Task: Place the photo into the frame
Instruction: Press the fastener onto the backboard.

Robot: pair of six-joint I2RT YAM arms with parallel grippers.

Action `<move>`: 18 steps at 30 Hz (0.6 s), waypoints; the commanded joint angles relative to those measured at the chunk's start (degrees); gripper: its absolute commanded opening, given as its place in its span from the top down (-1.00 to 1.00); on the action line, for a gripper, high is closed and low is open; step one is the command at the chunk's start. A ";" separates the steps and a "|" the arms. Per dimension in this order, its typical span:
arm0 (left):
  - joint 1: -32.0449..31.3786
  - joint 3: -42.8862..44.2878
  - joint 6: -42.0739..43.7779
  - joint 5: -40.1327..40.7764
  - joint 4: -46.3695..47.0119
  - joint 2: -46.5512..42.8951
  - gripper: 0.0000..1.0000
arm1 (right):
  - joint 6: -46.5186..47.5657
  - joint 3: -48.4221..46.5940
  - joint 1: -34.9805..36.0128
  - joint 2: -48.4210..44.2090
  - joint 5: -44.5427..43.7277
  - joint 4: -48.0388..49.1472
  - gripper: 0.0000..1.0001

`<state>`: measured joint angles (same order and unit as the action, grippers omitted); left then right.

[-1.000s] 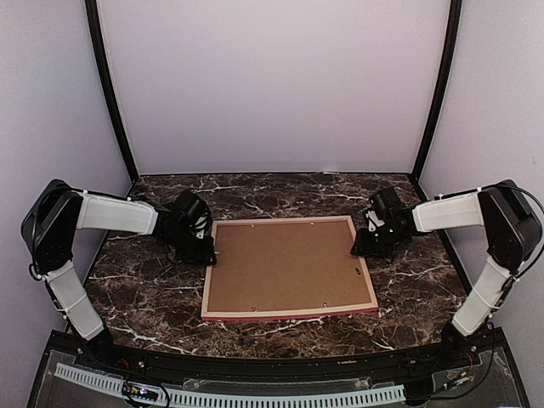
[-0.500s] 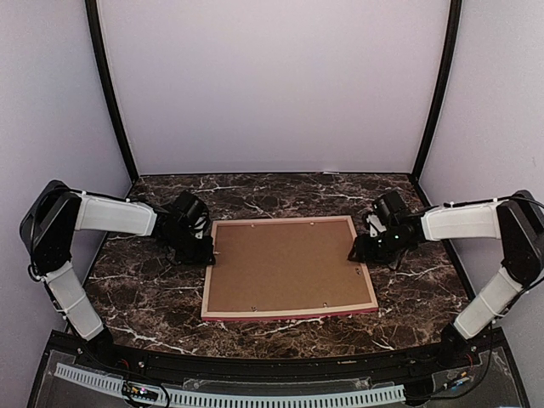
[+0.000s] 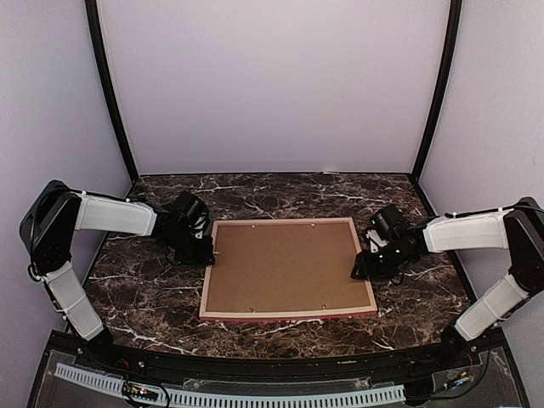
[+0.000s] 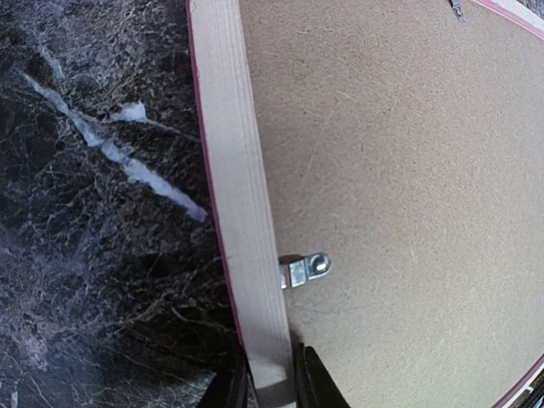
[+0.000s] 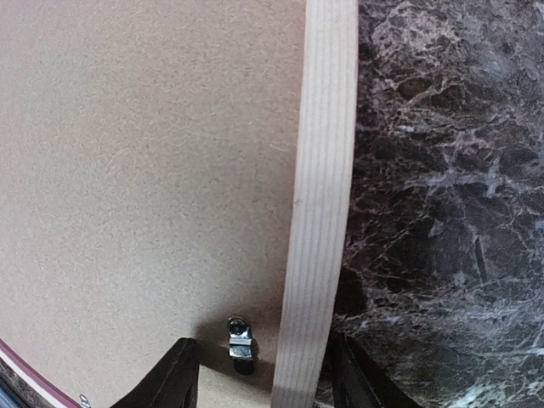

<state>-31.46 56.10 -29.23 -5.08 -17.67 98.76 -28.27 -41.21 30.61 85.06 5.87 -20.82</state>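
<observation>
The frame [image 3: 289, 314]: right gripper [image 5: 263, 378] has slid toward the table's [image 3: 144, 289] near edge.
Its fingers stand wide astride a clip [image 5: 239, 338]; left gripper [image 4: 270, 393] pinches the left rail [image 4: 238, 170]; the backing board [image 3: 285, 265] likely comes out next.

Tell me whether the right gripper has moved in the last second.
Yes. The right gripper has slid along the right rail of the frame toward the near edge, farther from the back edge of the table.

We look at a robot lab cell, not a home: bare pale walls [image 3: 272, 85] and black corner poles [image 3: 110, 93] enclose a marble-patterned table [image 3: 272, 191], with the left arm [image 3: 110, 212], right arm [image 3: 463, 231] and a slotted cable strip [image 3: 229, 398] along the bottom edge.
</observation>
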 commanded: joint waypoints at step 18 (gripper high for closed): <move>-0.35 -0.01 0.99 0.77 -1.43 -0.70 0.63 | 0.93 -1.74 0.38 1.33 -2.35 -1.22 0.53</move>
<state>-31.46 56.10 -29.21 -5.04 -17.67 98.76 -27.97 -41.78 30.61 85.08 3.75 -22.20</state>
